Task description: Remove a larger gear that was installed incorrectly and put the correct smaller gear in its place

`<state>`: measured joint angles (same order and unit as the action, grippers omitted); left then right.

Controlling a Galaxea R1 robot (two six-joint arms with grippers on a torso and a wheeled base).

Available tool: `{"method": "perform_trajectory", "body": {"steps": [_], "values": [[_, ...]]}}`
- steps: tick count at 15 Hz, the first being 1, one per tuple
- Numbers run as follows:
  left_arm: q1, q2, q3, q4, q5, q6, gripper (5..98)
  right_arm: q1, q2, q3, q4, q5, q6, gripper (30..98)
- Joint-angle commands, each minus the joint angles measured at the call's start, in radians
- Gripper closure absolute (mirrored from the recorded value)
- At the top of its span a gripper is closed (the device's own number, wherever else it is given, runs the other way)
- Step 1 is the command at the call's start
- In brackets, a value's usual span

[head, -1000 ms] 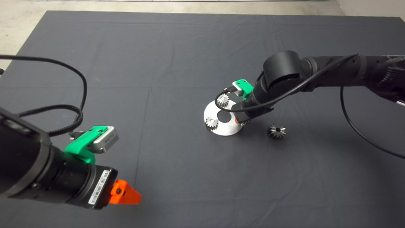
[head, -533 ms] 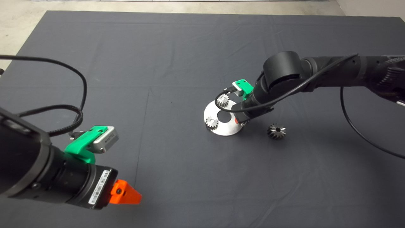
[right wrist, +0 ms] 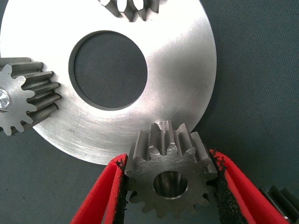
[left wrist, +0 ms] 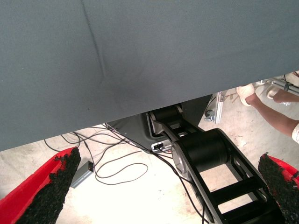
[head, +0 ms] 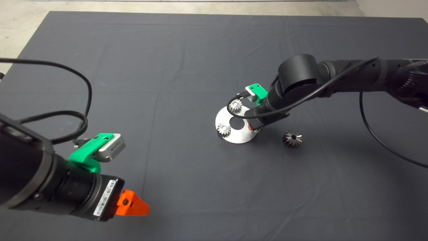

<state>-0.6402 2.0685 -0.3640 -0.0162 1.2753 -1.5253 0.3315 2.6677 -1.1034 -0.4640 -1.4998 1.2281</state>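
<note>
Smaller gear pinched between the two red fingers of the right claw, pads pressed on its teeth either side, centre hole facing the wrist camera. Gear sits at the rim of the round steel plate, over a small peg at the plate edge; can't tell if it is seated. Right claw mostly hidden under its own wrist in the head view, arm reaching in from the right with the elbow joint high and the forearm angled steeply down onto the plate. Larger gear lies on the dark mat of the counter, just beside the right claw on its outer side, clear of the plate. Two brighter small gears stand on the plate across the big centre hole from the claw. Left claw parked well apart at the lower left, fingers spread wide, nothing between them; its wrist view shows mat edge, floor cables, robot base and a person's leg. White label with barcode on the left wrist, print unreadable
</note>
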Motion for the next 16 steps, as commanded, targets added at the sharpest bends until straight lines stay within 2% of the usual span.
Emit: {"method": "perform_trajectory", "body": {"steps": [1,16], "values": [[-0.006,-0.001,0.012,-0.018,0.001,-0.001,5.5,0.020,0.001,-0.001,-0.041,0.004,0.004,87.1],[-0.006,-0.003,0.013,-0.018,-0.001,-0.001,5.5,0.023,0.007,-0.025,-0.041,0.006,0.004,87.2]]}}
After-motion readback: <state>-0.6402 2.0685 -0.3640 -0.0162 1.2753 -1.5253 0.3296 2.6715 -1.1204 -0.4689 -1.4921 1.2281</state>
